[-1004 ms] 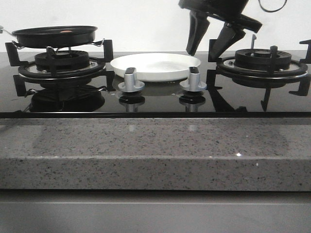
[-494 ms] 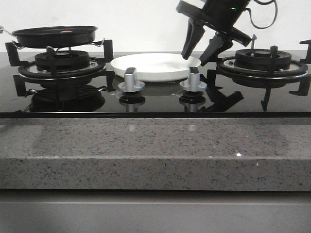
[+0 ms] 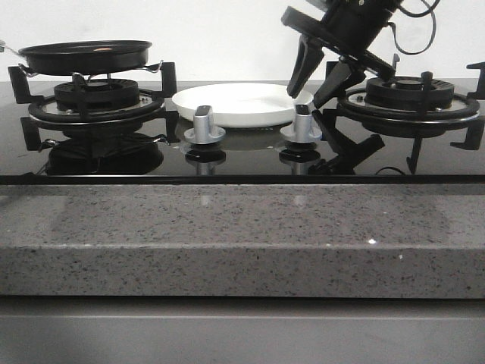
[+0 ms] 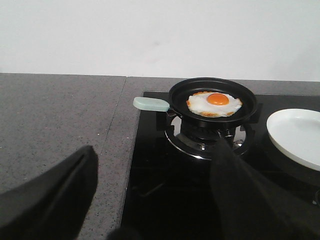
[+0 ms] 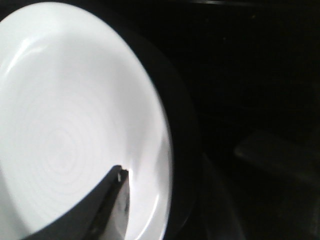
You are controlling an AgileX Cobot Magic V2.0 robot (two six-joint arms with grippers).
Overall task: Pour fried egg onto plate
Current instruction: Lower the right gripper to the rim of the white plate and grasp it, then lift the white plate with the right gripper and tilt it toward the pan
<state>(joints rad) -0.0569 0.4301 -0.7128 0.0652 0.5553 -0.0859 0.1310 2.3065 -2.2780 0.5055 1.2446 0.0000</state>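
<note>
Left wrist view alone shows the fried egg (image 4: 214, 103) in the pan (image 4: 212, 95); both end effectors gape apart.

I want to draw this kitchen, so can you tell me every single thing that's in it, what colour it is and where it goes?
Fried egg: one, white with an orange yolk, lying in the frying pan.
Frying pan: one, black with a pale handle, sitting on the left burner.
Plate: one, white, bare, on the stove between the two burners.
Burners: two, black, one at each end of the stove.
Knobs: two, silver, in front of the plate.
Stove top: one, shiny black glass.
Counter: one, speckled grey stone, at the front.
Left gripper: one, black, open, back from the pan.
Right gripper: one, black, open, straddling the plate's right rim.
</note>
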